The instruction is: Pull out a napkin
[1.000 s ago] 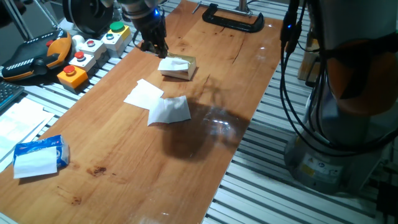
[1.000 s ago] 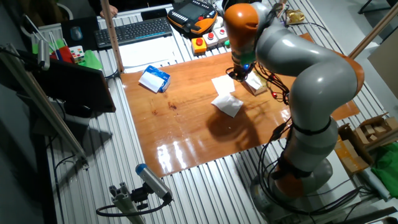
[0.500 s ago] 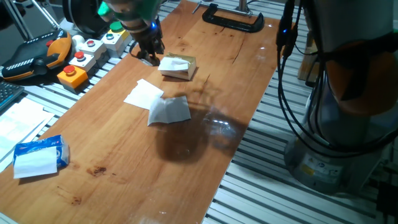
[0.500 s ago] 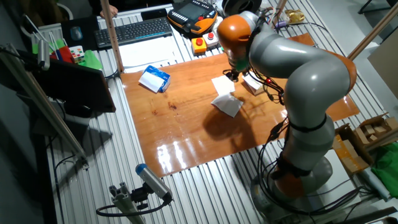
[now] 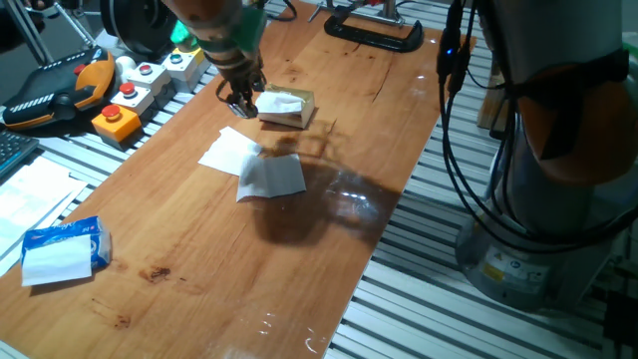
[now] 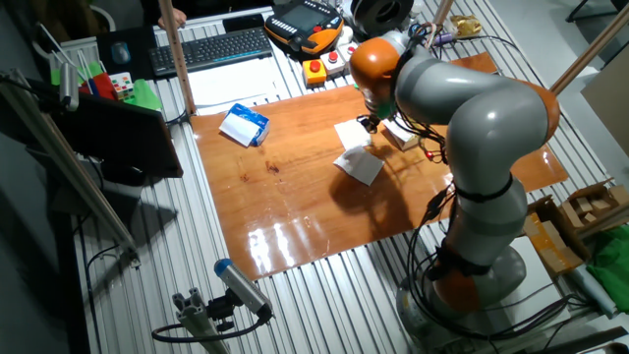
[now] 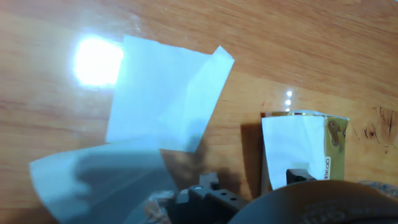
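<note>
In one fixed view the hand (image 5: 240, 100) hangs low just beside the tan-gold box (image 5: 291, 108) on the wooden surface (image 5: 199, 239); the napkin (image 5: 278, 101) tufts white from the box top. The fingers are apart.

In the other fixed view the arm hides most of the box (image 6: 403, 135); two flat sheets (image 6: 356, 147) lie near.

In the hand view the napkin (image 7: 291, 149) shows as thin, limp paper, likely light and easily torn; pinching the raised tuft seems best, since the light box may lift with it.
</note>
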Motion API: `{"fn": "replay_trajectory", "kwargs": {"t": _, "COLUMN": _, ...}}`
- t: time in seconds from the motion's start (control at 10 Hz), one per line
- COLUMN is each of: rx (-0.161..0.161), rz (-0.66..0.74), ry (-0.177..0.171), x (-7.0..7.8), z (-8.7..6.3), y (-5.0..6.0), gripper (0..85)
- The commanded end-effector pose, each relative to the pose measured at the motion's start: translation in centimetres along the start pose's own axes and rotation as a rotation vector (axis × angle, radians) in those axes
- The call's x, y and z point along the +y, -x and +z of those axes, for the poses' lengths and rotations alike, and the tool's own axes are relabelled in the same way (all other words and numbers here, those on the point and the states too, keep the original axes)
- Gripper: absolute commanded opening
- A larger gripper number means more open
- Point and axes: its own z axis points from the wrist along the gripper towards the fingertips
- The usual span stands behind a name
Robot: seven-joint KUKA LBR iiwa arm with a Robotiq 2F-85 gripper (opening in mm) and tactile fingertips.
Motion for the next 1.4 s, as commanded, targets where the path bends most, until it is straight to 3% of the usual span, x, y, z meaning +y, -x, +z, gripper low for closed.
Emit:
{"fn": "replay_trajectory", "kwargs": {"t": 0.0, "rx": -0.004, "rz": -0.001, "ry": -0.003, "x": -0.2, "z": 0.5, "y": -0.1, "gripper": 58.7}}
{"fn": "replay_trajectory", "kwargs": {"t": 0.6, "rx": -0.046, "rz": -0.027, "ry": -0.009, "x": -2.4, "z": 5.1, "y": -1.0, "gripper": 59.3}}
{"fn": "replay_trajectory", "kwargs": {"t": 0.9, "rx": -0.063, "rz": -0.05, "ry": -0.003, "x": -3.8, "z": 6.8, "y": -1.2, "gripper": 59.3}}
{"fn": "replay_trajectory", "kwargs": {"t": 1.3, "rx": -0.082, "rz": -0.058, "ry": -0.016, "x": -4.2, "z": 8.0, "y": -1.2, "gripper": 59.3}}
